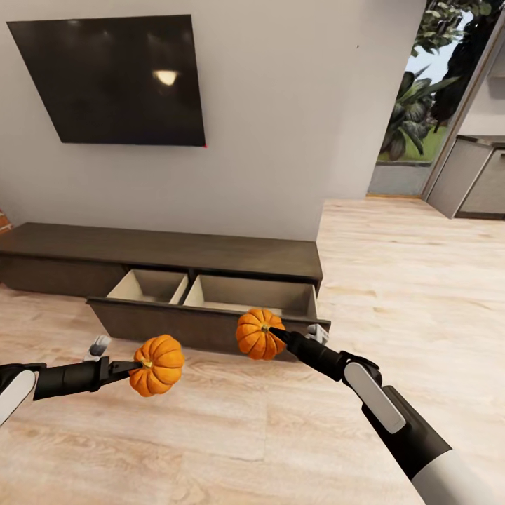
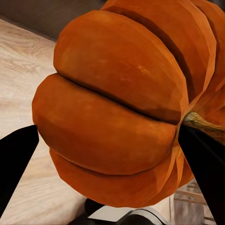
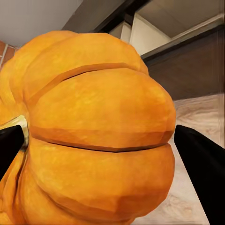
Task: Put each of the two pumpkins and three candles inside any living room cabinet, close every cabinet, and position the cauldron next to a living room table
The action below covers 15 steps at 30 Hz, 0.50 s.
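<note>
You have a pumpkin in each gripper, both carried in the air in front of the cabinet (image 1: 168, 256), above the wooden floor (image 1: 407, 280).

Your left gripper (image 1: 135, 365) has its jaws clamped on the left pumpkin (image 1: 157, 365), gripping it at the stem end. It hangs just in front of the cabinet's open drawer (image 1: 203, 308), towards that drawer's left end and a little lower than its front panel. In the left wrist view the same pumpkin (image 2: 122, 108) sits between the two dark fingers (image 2: 16, 161).

Your right gripper (image 1: 277, 332) is likewise closed on the right pumpkin (image 1: 258, 333), again at the stem. This one overlaps the drawer's front panel near its right half, right at the drawer's front edge. In the right wrist view the pumpkin (image 3: 93, 136) is pinched between the fingers (image 3: 201, 164), with the drawer's pale interior behind it.

The cabinet stands against the wall, below the dark screen (image 1: 112, 81). Its drawer is pulled out, showing two pale compartments side by side, and both compartments look bare inside.
</note>
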Tool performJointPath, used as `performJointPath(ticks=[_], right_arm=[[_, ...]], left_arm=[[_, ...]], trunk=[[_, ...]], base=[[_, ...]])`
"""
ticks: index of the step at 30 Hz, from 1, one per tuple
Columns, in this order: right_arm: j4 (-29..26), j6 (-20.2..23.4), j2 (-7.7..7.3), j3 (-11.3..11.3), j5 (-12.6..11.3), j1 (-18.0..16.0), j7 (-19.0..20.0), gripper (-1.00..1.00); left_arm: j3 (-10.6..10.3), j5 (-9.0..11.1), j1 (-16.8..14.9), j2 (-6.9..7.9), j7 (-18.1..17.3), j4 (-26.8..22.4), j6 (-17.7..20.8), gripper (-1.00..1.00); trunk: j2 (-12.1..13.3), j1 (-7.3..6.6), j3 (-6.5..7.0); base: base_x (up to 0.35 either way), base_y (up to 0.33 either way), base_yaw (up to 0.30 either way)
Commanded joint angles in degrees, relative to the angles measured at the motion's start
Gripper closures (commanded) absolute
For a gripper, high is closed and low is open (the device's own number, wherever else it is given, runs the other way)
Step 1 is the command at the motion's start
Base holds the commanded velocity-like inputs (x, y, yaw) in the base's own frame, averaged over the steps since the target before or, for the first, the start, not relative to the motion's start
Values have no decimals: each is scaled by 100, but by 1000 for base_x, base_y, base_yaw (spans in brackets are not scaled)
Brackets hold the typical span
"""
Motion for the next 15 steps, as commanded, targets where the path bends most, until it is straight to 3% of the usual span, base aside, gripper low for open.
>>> performJointPath(ticks=[1, 15], right_arm=[[43, 9, -3, 6, -27, -4, 0, 100], [145, 9, -2, 7, -19, -4, 0, 100]], left_arm=[[-11, 6, -5, 4, -10, 0, 20, 100], [-24, -2, -5, 3, -9, -2, 29, 100]], trunk=[[39, -23, 14], [601, -331, 265]], base=[[6, -4, 0], [1, 0, 0]])
